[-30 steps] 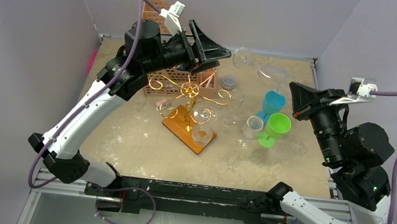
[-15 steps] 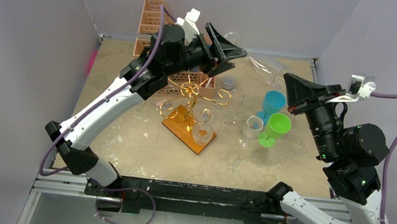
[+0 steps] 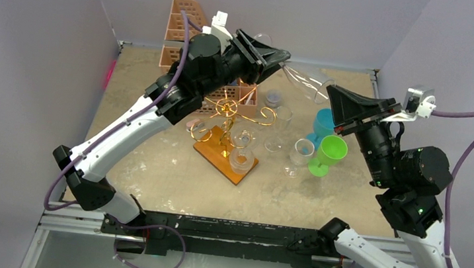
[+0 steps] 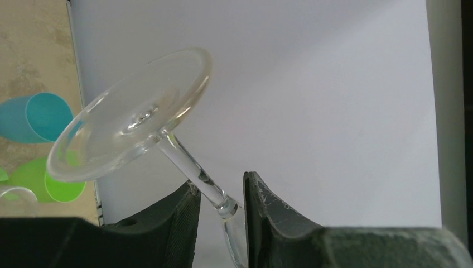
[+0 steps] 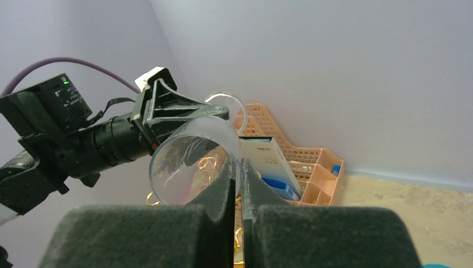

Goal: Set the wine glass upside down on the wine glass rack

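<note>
Step in hand, as I judge it: a hand-over in mid-air, above the back of the mottled sandy surface [image 3: 151, 165].

The left end effector [image 3: 285, 55] has its jaws apart, wider than the thin stem running between them. It looks like a loose straddle, not a clamp.

The clear long-stemmed wine glass [image 4: 134, 128] lies nearly level between the arms, foot to the left and bowl to the right.

The right end effector [image 5: 237, 167] is all but closed, pinching the bowl wall at the rim.

To do it well:
- One arm needs a firm stem hold before the other backs off, since a rim pinch alone is weak.
- Then turn the foot uppermost and slide the stem into a scroll.

Materials:
- The gold wire wine glass rack with curled arms on a brown wooden base [image 3: 226, 108] probably flexes.
- The glass is smooth, slippery and brittle.
- The left jaw faces are ribbed black; the right are dark and foam-like.
</note>
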You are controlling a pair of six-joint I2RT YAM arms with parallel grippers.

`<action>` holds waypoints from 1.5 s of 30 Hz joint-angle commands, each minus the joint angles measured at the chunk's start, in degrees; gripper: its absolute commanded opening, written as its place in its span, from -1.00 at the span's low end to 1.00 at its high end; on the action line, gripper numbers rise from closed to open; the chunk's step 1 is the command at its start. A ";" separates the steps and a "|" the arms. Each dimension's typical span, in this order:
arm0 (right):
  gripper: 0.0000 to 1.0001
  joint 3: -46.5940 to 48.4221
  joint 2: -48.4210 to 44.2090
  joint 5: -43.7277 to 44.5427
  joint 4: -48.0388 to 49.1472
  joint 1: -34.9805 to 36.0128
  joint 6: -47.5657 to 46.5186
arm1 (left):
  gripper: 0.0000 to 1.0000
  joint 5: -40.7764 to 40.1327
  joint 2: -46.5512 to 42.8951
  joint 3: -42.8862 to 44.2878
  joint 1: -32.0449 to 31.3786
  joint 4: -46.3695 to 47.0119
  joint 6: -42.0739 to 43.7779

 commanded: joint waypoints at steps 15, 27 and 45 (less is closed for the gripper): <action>-1.00 -9.04 0.33 -5.48 18.26 -0.05 -5.44 | -0.83 3.68 -4.94 -2.79 -2.13 7.00 -3.04; -1.00 -6.84 2.28 -5.97 16.88 -0.12 1.39 | -0.63 1.96 -3.60 -2.13 -2.13 6.70 -0.74; -0.02 -9.62 -0.33 -4.25 13.58 -0.08 3.09 | -1.00 -7.28 -7.32 -4.01 -1.93 11.20 13.50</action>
